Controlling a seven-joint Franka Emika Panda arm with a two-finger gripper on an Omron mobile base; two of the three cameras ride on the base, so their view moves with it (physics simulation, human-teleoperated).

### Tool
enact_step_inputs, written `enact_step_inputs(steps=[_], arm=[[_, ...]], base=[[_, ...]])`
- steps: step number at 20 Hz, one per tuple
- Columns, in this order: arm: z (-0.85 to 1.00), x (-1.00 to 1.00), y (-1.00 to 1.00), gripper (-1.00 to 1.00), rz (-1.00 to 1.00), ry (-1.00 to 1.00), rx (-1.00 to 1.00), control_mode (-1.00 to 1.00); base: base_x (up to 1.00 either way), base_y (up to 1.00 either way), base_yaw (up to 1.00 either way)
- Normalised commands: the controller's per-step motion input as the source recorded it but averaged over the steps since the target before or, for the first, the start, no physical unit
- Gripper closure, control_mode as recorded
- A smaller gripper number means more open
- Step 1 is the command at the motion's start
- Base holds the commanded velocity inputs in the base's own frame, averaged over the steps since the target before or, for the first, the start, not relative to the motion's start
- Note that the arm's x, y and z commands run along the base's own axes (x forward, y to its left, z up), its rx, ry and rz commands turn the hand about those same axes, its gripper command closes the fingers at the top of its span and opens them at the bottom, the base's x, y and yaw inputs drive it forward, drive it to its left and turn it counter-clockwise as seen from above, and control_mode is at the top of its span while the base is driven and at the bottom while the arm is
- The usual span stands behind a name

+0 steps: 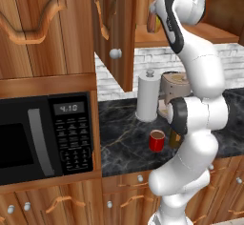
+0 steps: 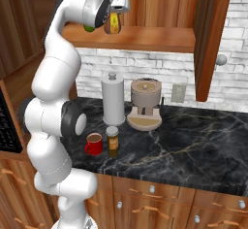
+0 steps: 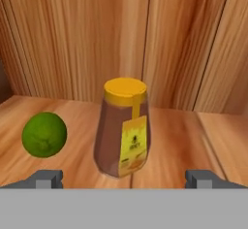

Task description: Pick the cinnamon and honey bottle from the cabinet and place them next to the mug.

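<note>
The honey bottle (image 3: 123, 133), amber with a yellow cap, stands on the cabinet shelf (image 2: 145, 39) straight in front of my gripper (image 3: 126, 179). The gripper is open, with one fingertip on each side and the bottle a little ahead of them, not touched. From the right base view the bottle (image 2: 113, 24) sits just under the hand at the shelf's left end. In the left base view the arm partly covers the bottle (image 1: 151, 23). Down on the counter the cinnamon (image 2: 113, 140) stands upright right beside the red mug (image 2: 94, 143).
A green lime (image 3: 44, 134) lies on the shelf left of the bottle. The open cabinet door (image 2: 210, 39) with its pale knob (image 2: 222, 59) hangs to the right. The paper-towel roll (image 2: 112, 99) and a coffee machine (image 2: 145, 102) stand behind the mug. A microwave (image 1: 45, 133) is at the left.
</note>
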Motion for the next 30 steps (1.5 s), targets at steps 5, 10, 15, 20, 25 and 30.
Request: enact_step_inputs(steps=[5, 10, 15, 20, 25, 30], arm=[[-0.11, 0.32, 0.02, -1.00, 0.00, 0.07, 0.00, -1.00], [0.00, 0.22, 0.05, -1.00, 0.00, 0.07, 0.00, -1.00], [-0.01, 0.14, 0.11, -1.00, 0.00, 0.06, 0.00, -1.00], [-0.01, 0.07, 0.04, -1.00, 0.00, 0.04, 0.00, -1.00], [-0.07, 0.00, 0.00, -1.00, 0.00, 0.00, 0.00, -1.00], [-0.26, 0.00, 0.00, -1.00, 0.00, -0.04, 0.00, -1.00]], base=[[0.00, 0.00, 0.00], [0.00, 0.00, 0.00], [0.00, 0.00, 0.00], [0.00, 0.00, 0.00], [0.00, 0.00, 0.00], [0.00, 0.00, 0.00]])
